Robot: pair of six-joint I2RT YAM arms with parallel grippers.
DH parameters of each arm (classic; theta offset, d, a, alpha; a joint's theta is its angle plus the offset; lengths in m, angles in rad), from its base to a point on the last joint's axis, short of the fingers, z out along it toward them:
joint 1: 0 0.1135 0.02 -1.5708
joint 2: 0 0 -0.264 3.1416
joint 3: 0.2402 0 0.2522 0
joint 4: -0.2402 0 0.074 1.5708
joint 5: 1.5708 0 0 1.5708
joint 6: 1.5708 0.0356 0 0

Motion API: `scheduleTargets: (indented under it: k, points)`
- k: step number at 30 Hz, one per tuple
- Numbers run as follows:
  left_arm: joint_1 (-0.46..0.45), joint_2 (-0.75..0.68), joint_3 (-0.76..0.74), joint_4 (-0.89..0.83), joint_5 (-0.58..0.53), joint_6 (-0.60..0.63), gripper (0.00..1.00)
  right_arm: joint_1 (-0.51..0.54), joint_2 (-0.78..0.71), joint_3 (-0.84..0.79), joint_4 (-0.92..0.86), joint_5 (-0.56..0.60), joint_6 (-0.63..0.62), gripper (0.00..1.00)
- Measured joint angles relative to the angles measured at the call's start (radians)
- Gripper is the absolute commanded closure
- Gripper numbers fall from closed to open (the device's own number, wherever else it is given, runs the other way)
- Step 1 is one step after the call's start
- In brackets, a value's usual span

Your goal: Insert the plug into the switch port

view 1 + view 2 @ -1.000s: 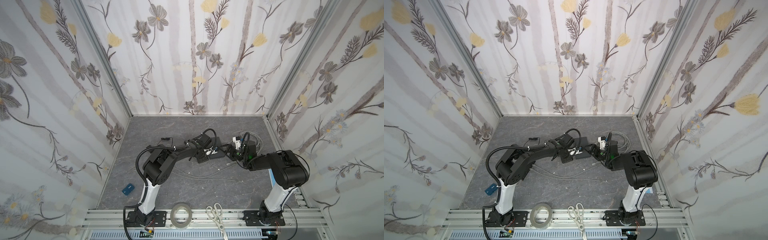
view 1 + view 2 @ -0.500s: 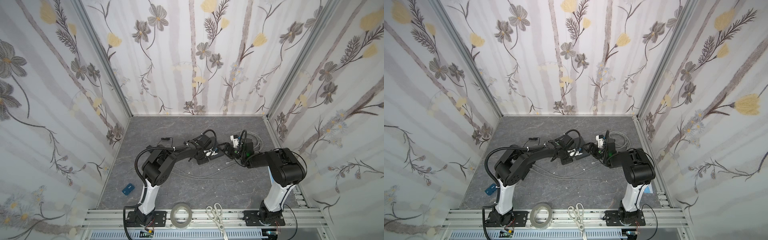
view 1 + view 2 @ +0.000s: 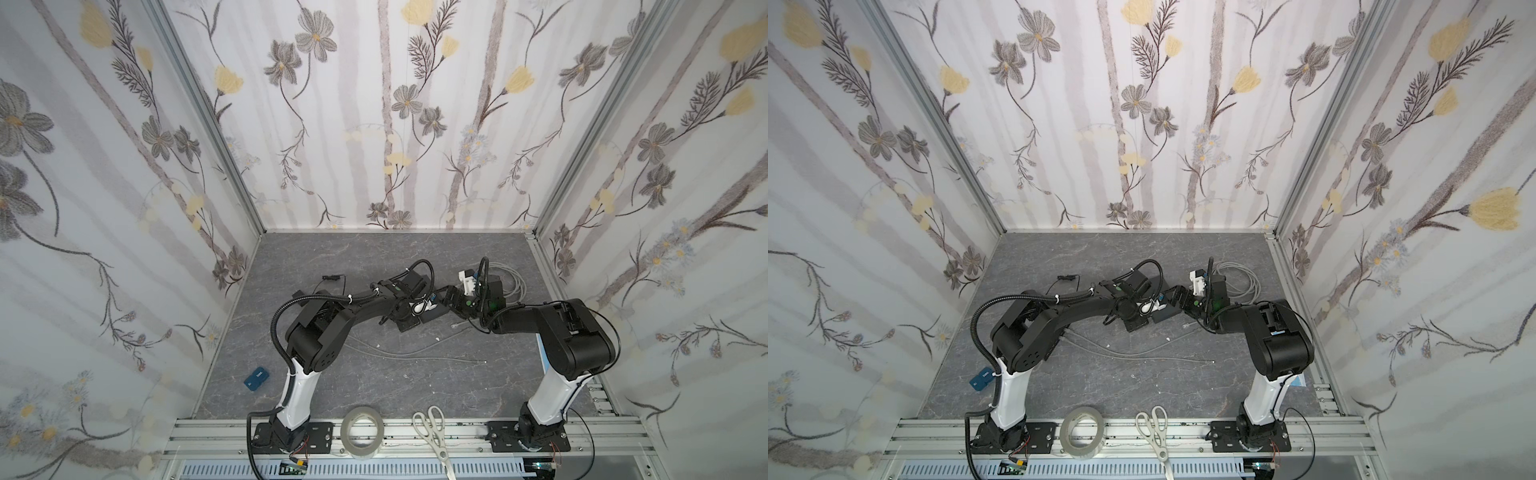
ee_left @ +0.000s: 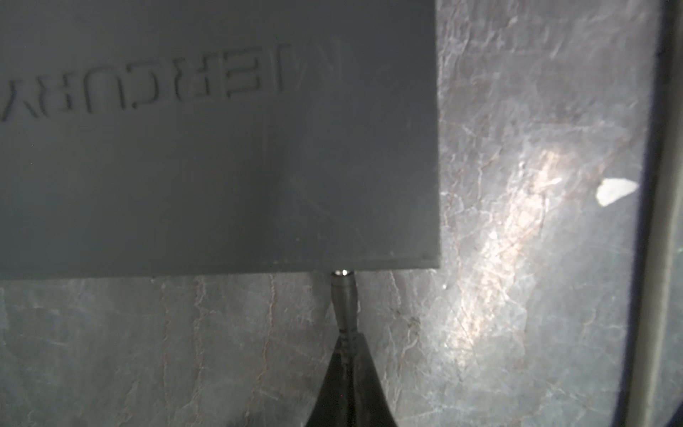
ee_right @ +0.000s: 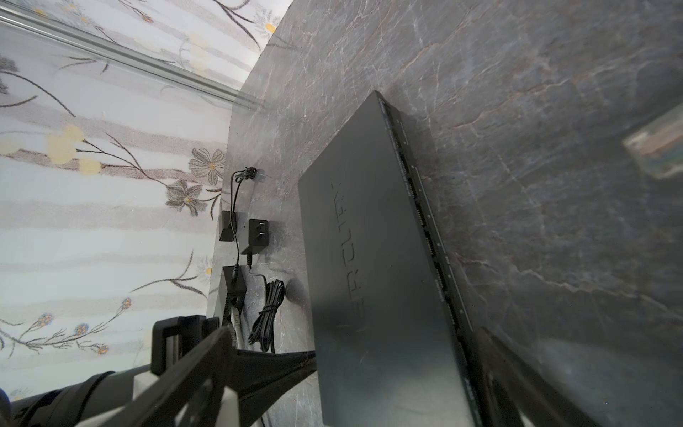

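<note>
Plug [image 4: 343, 295]: small barrel type, pinched in the closed left claw [image 4: 347, 344]. Its tip touches the switch [image 4: 221, 148] edge near one corner; how far in, can't tell. Switch lies flat on the gray table [image 4: 517, 185], mid-table between the two claws in both top views. Right claw [image 5: 399, 347] is spread wide, fingers [image 5: 273, 366] on either side of the switch; real squeeze or not, can't tell. Power adapter [image 5: 255, 236] lies beside the switch. Tape roll [image 3: 362, 432] and scissors [image 3: 432, 428] sit on the front rail [image 3: 465, 432].

dark grey switch [image 4: 221, 166], grey marbled table [image 4: 517, 148]
</note>
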Motion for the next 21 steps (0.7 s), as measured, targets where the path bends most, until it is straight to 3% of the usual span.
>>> scheduleTargets:
  k: [8, 17, 21]
  points:
    - [0.004, 0.002, 0.008, 0.005, -0.032, -0.031, 1.00, 0.027, -0.083, -0.062, -0.008, 0.102, 0.016, 0.01]
    - [0.001, 0.002, 0.010, -0.051, -0.088, -0.056, 1.00, 0.098, 0.024, -0.152, 0.344, 0.198, 0.212, 0.01]
    - [0.000, -0.001, 0.011, -0.034, -0.092, -0.061, 1.00, 0.101, 0.031, -0.171, 0.409, 0.218, 0.251, 0.01]
